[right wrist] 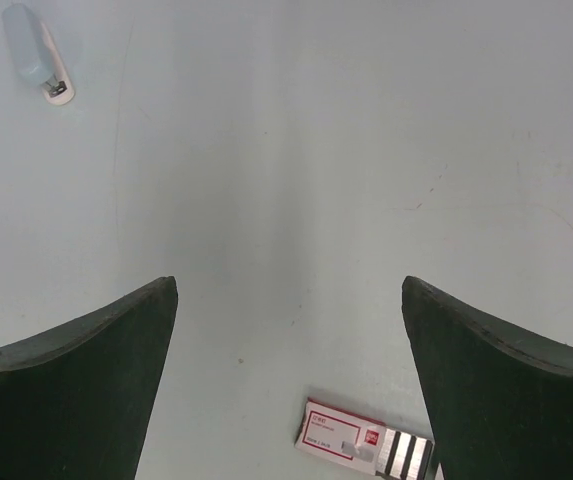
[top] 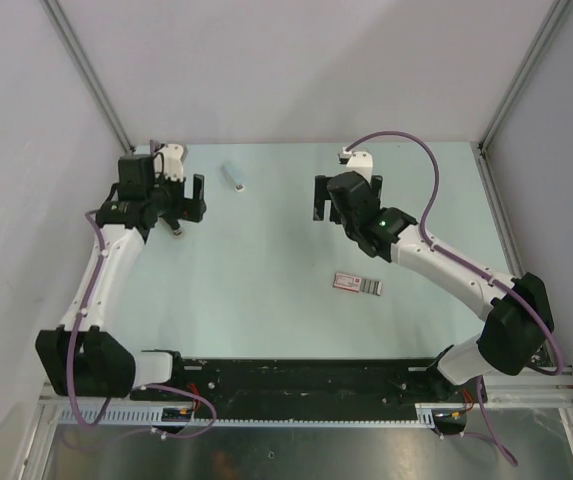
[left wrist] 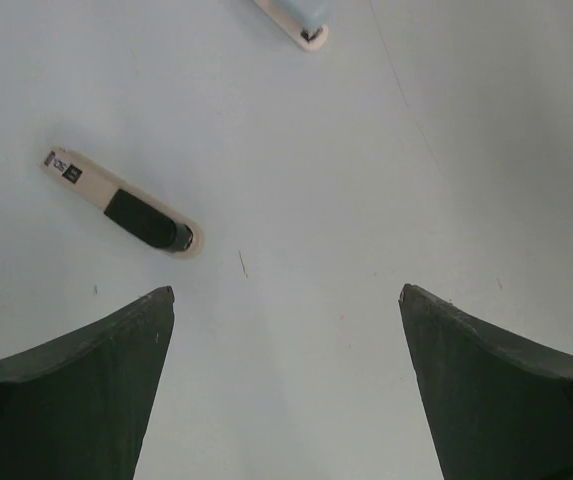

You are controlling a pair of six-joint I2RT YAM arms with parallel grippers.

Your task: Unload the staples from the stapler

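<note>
Stapler (top: 232, 177) between left end effector (top: 181, 205) and right end effector (top: 346, 197), both spread wide

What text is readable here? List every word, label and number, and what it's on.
Nothing reads clearly.
Red, white and grey box: red patch and small print, too blurred to read.
Cream and black oblong item: dark-printed label at one end, too small to read.
Stapler: no marking visible.

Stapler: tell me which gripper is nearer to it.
Left. The left gripper is close by on the left of the stapler, slightly nearer the arm bases. The right gripper is clearly farther off, on the stapler's right.
</note>
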